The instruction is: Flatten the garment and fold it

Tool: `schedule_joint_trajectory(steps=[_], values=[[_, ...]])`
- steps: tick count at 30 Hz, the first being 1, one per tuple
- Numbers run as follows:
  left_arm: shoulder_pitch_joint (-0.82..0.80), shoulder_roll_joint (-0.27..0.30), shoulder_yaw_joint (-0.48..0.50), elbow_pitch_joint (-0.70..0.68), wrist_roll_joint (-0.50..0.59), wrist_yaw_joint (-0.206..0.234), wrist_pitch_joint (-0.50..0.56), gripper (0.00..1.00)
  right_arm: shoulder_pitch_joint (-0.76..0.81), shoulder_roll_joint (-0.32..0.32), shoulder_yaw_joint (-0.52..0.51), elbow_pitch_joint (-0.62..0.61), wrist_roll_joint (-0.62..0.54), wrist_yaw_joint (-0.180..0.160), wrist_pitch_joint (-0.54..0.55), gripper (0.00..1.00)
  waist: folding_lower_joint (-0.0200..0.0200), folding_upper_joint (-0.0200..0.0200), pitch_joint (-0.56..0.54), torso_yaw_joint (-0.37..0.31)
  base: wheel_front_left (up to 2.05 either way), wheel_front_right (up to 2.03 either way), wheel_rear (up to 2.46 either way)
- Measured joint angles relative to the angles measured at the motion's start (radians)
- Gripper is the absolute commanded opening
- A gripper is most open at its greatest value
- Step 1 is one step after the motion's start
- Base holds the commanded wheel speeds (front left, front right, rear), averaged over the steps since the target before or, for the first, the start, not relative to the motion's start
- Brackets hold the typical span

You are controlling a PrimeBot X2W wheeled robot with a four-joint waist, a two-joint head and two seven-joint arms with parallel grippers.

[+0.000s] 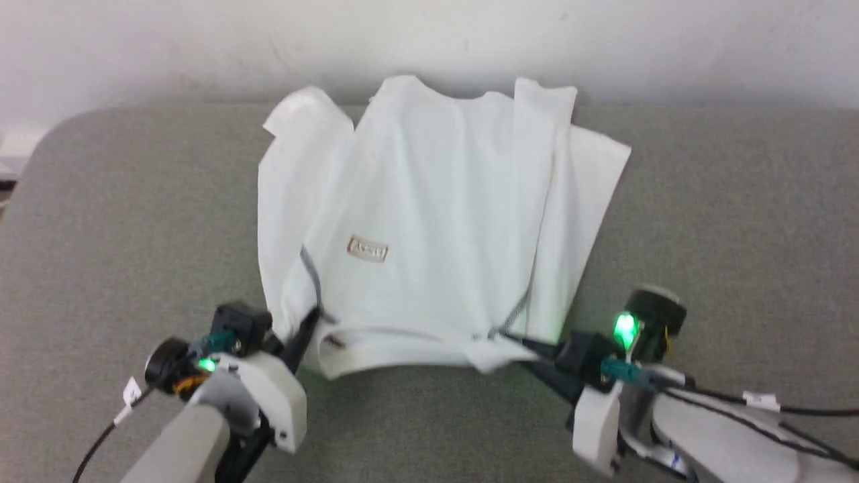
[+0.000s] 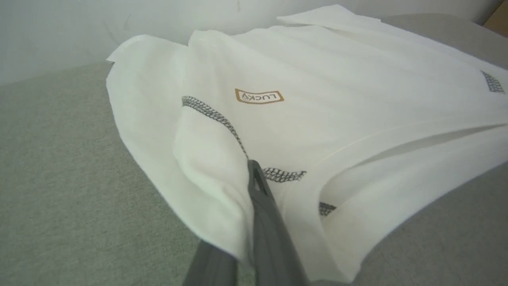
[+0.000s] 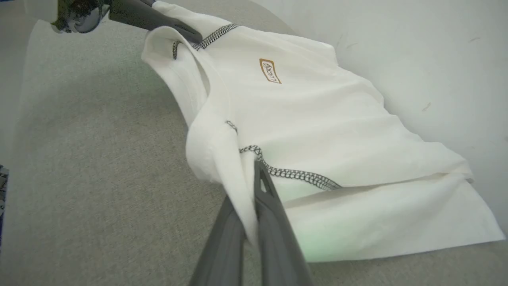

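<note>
Head view from above, wrist views low and close, sharing garment (image 1: 429,201)

White garment (image 1: 436,201) with dark zigzag stitching, brown-edged patch (image 1: 368,249), grey table (image 1: 121,221)

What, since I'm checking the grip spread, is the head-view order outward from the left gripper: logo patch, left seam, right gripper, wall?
1. Left seam, on the shirt right at the left gripper.
2. Logo patch, up and right.
3. Right gripper, at the opposite near corner.
4. Wall, behind everything.
</note>
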Motion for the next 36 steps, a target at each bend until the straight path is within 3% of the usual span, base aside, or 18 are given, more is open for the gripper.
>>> schedule_joint_trajectory(steps=[7, 17, 21, 28, 29, 30, 31, 36], values=[[0.208, 0.062, -0.013, -0.173, -0.043, 0.056, 0.125, 0.0, 0.112, -0.101, 0.104, -0.137, 0.2, 0.0, 0.179, 0.0, 0.0001, 0.0, -0.108, 0.012, 0.0, 0.0, 0.0], [0.41, 0.129, -0.057, -0.371, -0.146, 0.091, 0.366, 0.0, 0.237, -0.237, 0.133, -0.284, 0.43, 0.0, 0.457, 0.0, 0.0002, 0.0, -0.199, 0.033, 0.0, 0.0, 0.0], [0.445, 0.139, -0.081, -0.411, -0.167, 0.095, 0.437, 0.0, 0.282, -0.259, 0.116, -0.305, 0.467, 0.0, 0.54, 0.0, 0.0003, 0.0, -0.205, 0.042, 0.0, 0.0, 0.0], [0.463, 0.133, -0.113, -0.399, -0.188, 0.095, 0.478, 0.0, 0.344, -0.262, 0.085, -0.31, 0.457, 0.0, 0.575, 0.0, 0.0003, 0.0, -0.195, 0.041, 0.0, 0.0, 0.0], [0.462, 0.128, -0.113, -0.393, -0.19, 0.095, 0.473, 0.49, 0.35, -0.26, 0.074, -0.309, 0.452, 0.0, 0.57, 0.0, 0.0004, 0.0001, -0.193, 0.041, 0.0, 0.0, 0.0], [0.46, 0.125, -0.112, -0.388, -0.189, 0.095, 0.466, 1.0, 0.353, -0.258, 0.06, -0.309, 0.438, 0.0, 0.553, 0.85, 0.0004, 0.0, -0.191, 0.04, 0.0, 0.0, 0.0], [0.458, 0.122, -0.109, -0.383, -0.189, 0.095, 0.457, 1.0, 0.354, -0.257, 0.044, -0.31, 0.432, 0.0, 0.543, 1.0, 0.0004, 0.0, -0.19, 0.039, 0.0, 0.0, 0.0], [0.424, 0.123, -0.065, -0.38, -0.189, 0.108, 0.4, 1.0, 0.354, -0.283, -0.056, -0.339, 0.433, 0.0, 0.527, 1.0, 0.0004, 0.0001, -0.188, 0.036, 0.0, 0.0, 0.0]])
